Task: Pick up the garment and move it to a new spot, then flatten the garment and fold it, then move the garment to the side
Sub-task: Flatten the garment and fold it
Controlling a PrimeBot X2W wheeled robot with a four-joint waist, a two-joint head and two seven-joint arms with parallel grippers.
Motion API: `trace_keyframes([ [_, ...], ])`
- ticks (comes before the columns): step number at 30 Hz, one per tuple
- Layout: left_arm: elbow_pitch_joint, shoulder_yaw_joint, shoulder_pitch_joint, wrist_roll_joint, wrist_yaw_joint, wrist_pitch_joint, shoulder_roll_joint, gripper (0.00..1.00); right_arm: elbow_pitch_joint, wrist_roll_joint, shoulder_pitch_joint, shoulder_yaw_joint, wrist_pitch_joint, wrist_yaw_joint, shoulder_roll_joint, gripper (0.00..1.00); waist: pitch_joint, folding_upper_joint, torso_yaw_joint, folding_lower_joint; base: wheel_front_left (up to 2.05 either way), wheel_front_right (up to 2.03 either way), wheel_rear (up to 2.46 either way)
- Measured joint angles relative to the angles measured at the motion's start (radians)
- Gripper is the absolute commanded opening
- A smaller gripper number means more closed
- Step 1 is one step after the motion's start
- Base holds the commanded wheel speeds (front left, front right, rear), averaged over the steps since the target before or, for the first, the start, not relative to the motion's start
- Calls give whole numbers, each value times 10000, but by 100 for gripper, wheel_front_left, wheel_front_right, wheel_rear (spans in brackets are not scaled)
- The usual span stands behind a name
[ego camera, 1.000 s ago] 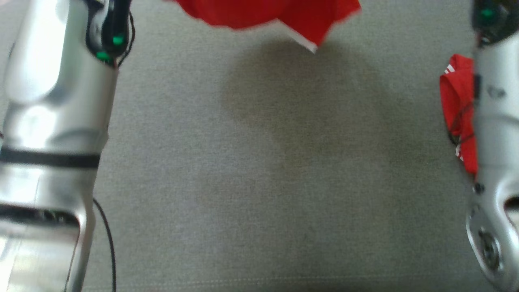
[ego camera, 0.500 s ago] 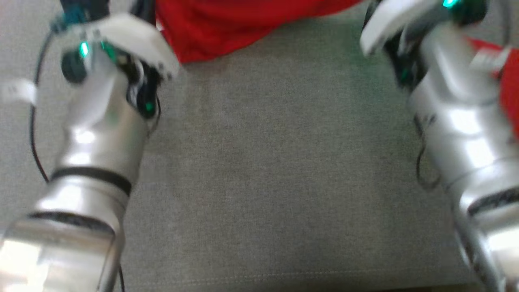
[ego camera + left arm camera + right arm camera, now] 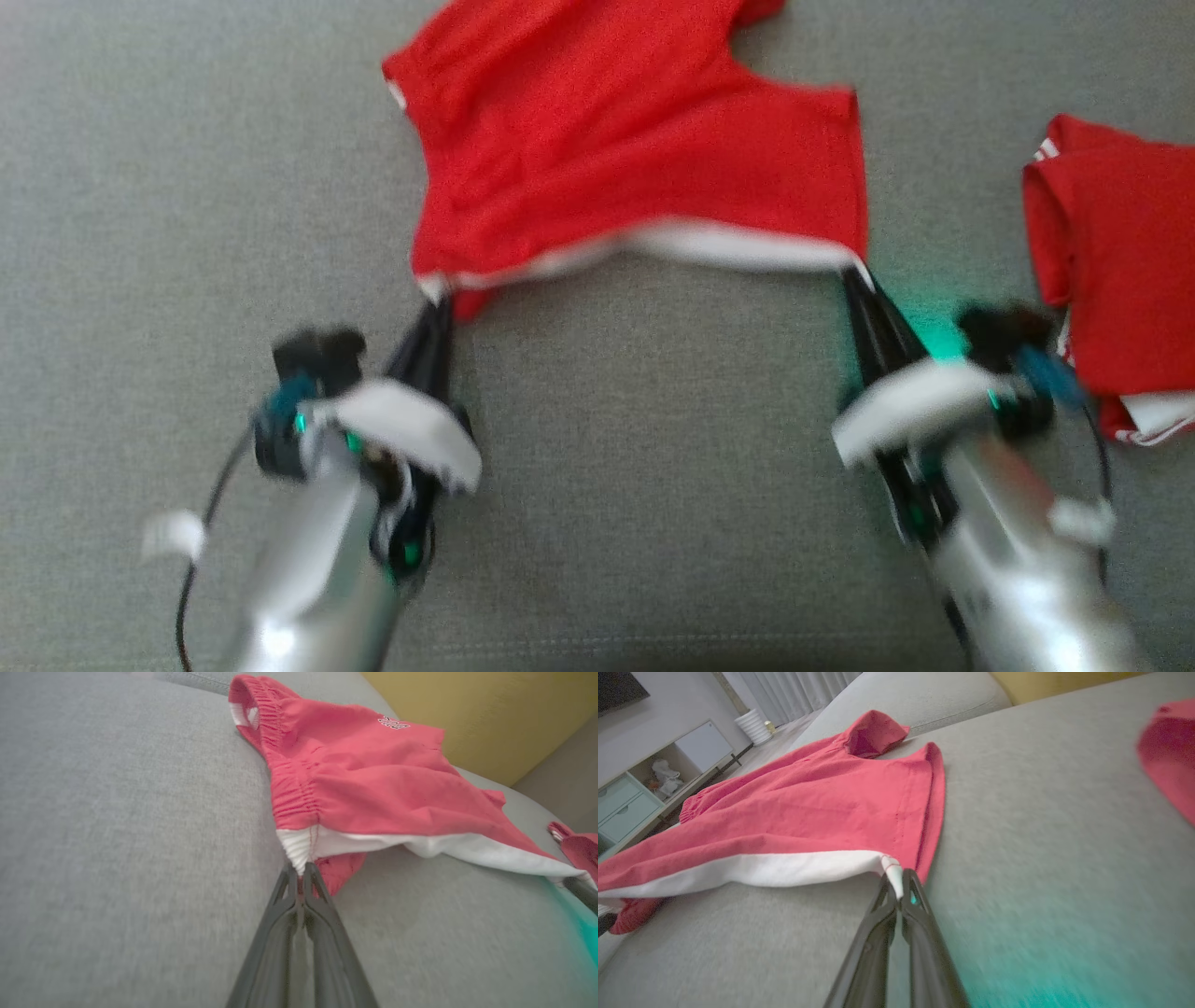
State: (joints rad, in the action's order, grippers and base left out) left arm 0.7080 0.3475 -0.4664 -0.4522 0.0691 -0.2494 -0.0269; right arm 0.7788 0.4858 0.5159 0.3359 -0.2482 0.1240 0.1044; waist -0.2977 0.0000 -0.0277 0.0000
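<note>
The garment [image 3: 635, 159] is a pair of red shorts with a white edge, spread over the grey cushion [image 3: 653, 485] at the top middle of the head view. My left gripper [image 3: 439, 297] is shut on the garment's near left corner, and the left wrist view shows the garment [image 3: 373, 784] with its ribbed white corner pinched in the left gripper [image 3: 300, 870]. My right gripper [image 3: 854, 273] is shut on the near right corner. From the right wrist, the garment [image 3: 822, 807] lies ahead with its white hem pinched in the right gripper [image 3: 896, 879].
A second, folded red garment [image 3: 1116, 271] lies on the cushion at the right, close beside my right wrist. A yellow cushion [image 3: 472, 714] stands behind the surface. In the right wrist view a low cabinet [image 3: 649, 779] and curtains stand beyond the sofa.
The head camera has stayed still. The garment hung above the cushion a second ago; now it lies spread on it, held at both near corners with the arms lower.
</note>
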Motion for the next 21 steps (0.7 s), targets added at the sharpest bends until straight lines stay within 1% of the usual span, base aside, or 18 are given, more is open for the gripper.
trace_keyframes([
  [3,-1241,-77,1278,280,-4,0,-130,0,-1363,-19,-1729,-688,2,0,102,0,300,0,6,0,0,0,0],
  [5,-2046,-213,2122,290,-100,0,-368,0,-2362,-113,-3072,-1028,203,0,67,0,524,0,26,0,0,0,0],
  [9,-3306,-491,3630,253,-453,44,-832,0,-4663,-642,-5496,-1837,1396,2,-217,0,970,0,92,0,0,0,0],
  [13,-4755,-539,4898,123,-938,667,-940,0,-6893,-1083,-7310,-2493,2786,2,-546,0,1409,0,145,0,0,0,0],
  [17,-6119,-640,5961,10,-1429,1267,-1039,0,-8412,-1204,-8741,-2809,3816,2,-642,0,1808,0,126,-1,0,0,0],
  [21,-7129,-673,6921,-105,-1883,1716,-1101,0,-9240,-941,-9711,-2949,4395,2,-669,0,2147,0,68,-1,0,0,0],
])
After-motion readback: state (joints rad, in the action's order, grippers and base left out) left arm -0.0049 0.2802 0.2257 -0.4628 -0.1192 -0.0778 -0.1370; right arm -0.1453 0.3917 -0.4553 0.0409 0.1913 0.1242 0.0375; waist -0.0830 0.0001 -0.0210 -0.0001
